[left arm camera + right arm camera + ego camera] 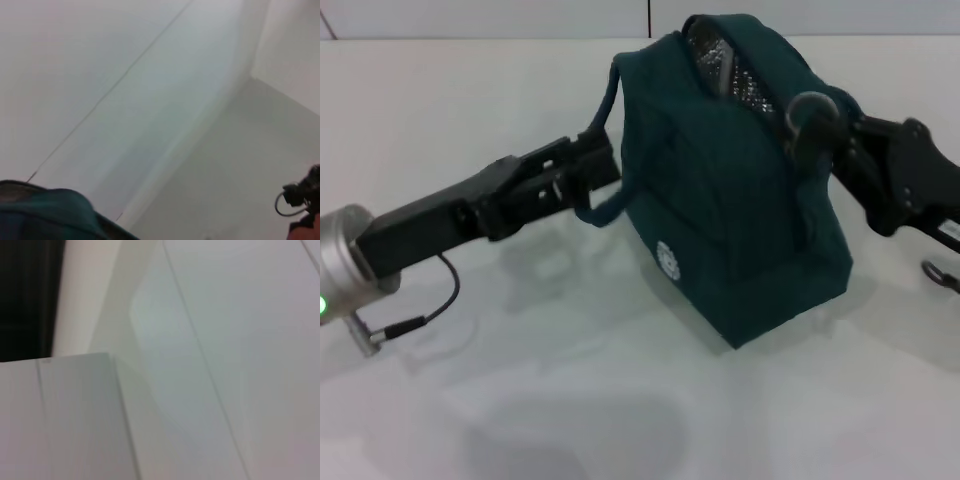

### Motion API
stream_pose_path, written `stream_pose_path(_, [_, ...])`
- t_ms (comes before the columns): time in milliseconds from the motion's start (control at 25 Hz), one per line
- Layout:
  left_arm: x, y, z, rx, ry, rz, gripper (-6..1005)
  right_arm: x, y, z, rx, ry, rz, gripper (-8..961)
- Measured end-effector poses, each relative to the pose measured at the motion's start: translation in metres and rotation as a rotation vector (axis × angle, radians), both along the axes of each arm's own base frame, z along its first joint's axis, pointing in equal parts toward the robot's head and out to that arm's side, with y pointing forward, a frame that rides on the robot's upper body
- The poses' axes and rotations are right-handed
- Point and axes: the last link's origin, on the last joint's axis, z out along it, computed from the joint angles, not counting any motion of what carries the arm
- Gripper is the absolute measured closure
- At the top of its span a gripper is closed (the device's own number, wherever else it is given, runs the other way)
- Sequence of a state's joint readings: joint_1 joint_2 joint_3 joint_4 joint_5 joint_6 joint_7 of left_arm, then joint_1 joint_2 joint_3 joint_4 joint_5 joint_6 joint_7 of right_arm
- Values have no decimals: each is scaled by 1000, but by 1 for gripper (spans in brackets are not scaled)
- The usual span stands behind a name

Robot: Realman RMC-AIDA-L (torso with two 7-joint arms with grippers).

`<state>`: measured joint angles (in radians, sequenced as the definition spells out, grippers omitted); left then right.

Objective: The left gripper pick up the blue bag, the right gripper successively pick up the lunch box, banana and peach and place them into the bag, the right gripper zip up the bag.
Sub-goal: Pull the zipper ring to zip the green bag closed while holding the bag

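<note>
Blue bag (725, 190): stands on the white table (570, 400), a little right of centre in the head view, tilted, its round white logo facing the camera; the top opening shows silver lining.
Bag handle (605, 150): a padded loop sticks out from the bag's left side toward the left arm.
Left gripper (592, 172): reaches in from the left, its black fingers open at the handle loop, so the bag's body lies just beyond the fingertips.
Right gripper (812, 125): at the bag's upper right edge, beside the open top; its fingers are together.
Left wrist view: a corner of the blue bag (45, 215) at the edge, otherwise pale surfaces and a black device with a cable at lower right.
Right wrist view: pale surfaces and a black area at upper left.
</note>
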<state>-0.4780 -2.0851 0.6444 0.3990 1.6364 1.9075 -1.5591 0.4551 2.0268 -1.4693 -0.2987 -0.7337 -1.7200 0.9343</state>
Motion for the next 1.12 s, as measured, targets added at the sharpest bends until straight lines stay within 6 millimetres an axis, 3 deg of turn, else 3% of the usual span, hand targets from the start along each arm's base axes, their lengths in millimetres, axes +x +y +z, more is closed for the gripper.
stream_pose_path(240, [-9,-13,2,41,8,-19,115,-26,17,-13,-68,-40,69,948])
stream_pose_path(640, [-32,-32,-2,263,117,-50,119,-48,39,-23,-80,-106,87,948])
stream_pose_path(1120, [-34,-17,-28,364,224,-26,138,-54,47,-26,-66,-126,77,948])
